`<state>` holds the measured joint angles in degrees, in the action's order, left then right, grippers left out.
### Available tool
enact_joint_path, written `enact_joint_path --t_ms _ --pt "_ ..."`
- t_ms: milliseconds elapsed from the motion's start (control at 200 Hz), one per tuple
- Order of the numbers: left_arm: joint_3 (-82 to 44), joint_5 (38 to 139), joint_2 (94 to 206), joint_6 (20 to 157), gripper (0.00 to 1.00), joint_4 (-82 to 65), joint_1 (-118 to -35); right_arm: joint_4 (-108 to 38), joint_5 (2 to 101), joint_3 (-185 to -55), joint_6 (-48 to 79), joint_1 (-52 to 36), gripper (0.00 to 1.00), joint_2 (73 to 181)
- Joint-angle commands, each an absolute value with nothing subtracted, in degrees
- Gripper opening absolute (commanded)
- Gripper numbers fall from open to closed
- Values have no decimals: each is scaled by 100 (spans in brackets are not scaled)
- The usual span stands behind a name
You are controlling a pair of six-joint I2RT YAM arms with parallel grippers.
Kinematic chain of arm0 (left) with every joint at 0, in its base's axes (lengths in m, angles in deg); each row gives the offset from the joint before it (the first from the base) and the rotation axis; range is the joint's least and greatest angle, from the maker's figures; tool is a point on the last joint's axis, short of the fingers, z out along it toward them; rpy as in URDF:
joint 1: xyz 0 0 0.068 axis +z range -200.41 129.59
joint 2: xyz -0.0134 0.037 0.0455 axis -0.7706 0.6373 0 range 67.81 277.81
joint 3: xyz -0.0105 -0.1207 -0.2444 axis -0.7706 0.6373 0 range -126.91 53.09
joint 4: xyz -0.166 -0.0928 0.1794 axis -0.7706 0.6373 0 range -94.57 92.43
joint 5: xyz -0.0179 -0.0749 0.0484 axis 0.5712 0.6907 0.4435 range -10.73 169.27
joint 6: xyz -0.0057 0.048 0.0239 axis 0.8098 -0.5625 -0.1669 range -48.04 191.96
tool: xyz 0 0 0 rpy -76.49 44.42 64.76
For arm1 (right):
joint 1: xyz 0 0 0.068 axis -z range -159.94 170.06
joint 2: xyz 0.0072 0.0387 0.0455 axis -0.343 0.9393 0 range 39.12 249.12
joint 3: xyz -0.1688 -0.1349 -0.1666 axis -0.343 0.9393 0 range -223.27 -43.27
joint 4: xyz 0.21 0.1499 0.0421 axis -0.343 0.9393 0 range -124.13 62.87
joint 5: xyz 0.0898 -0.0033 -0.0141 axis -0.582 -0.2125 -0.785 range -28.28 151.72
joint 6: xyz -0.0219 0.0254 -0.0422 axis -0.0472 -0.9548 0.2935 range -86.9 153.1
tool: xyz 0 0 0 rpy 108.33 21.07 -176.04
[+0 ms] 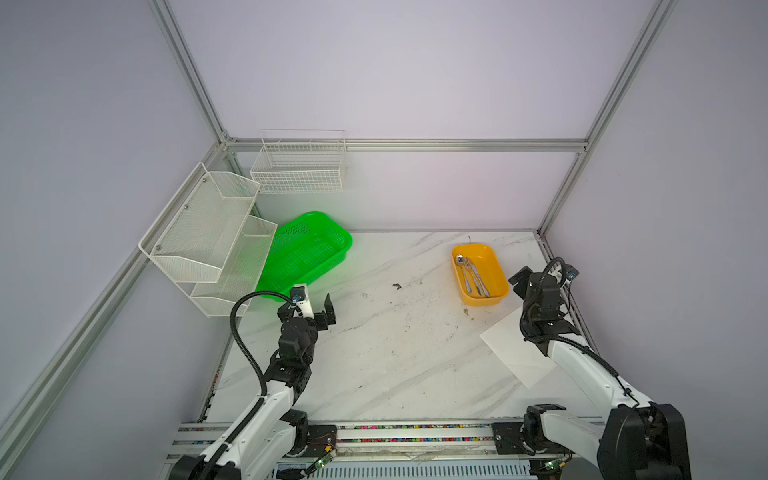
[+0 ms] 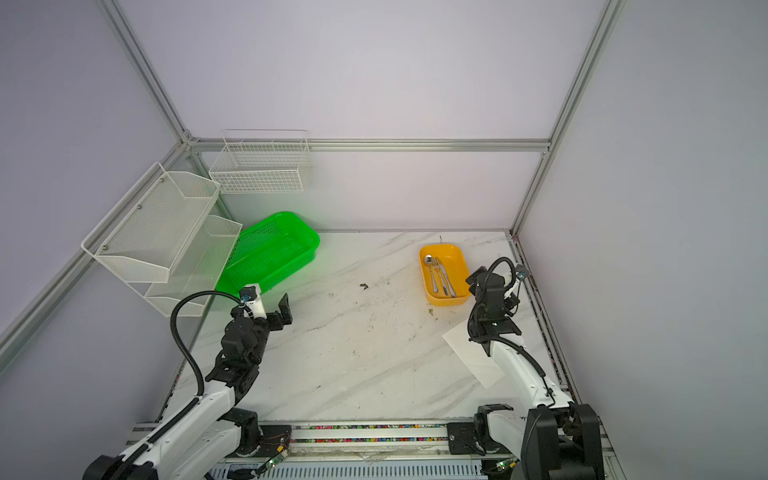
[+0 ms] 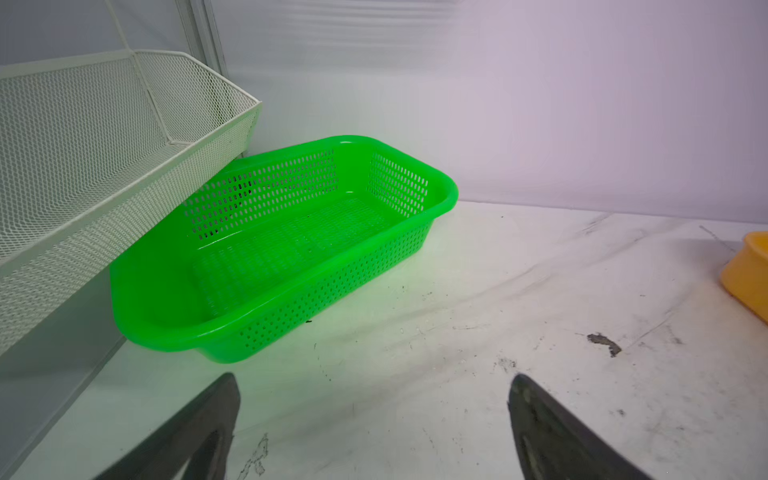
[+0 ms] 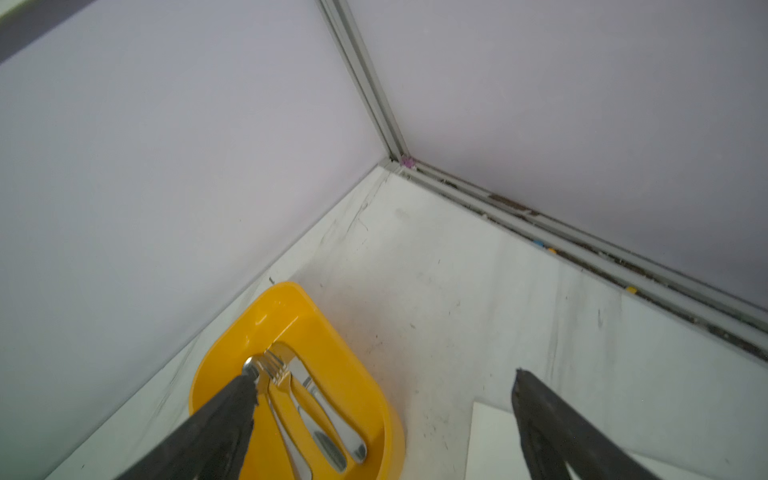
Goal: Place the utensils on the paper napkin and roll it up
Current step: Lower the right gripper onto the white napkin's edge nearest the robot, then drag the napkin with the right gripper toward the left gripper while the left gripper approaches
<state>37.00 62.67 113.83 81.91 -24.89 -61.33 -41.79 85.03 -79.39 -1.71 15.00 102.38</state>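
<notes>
I am holding my left end effector (image 3: pixel 374 378) and right end effector (image 4: pixel 384 378) open and empty. I am judging that the utensils (image 4: pixel 332 415) in the yellow tub (image 4: pixel 353 374) need grasping first.

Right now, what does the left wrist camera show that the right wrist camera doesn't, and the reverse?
Only the left wrist view: the green basket and the white mesh rack beside it.
Only the right wrist view: the utensils lying in the yellow tub, and a corner of the paper napkin.
Both: the yellow tub, just its edge in the left wrist view, the marbled tabletop, and an open, empty gripper: left gripper, right gripper.
</notes>
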Motion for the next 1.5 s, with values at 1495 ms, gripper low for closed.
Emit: enact_joint_path --t_ms 1495 --pt "2483 9882 11448 10167 100 -170 -6474 -4321 4769 -7010 -3271 -2090 83 12089"
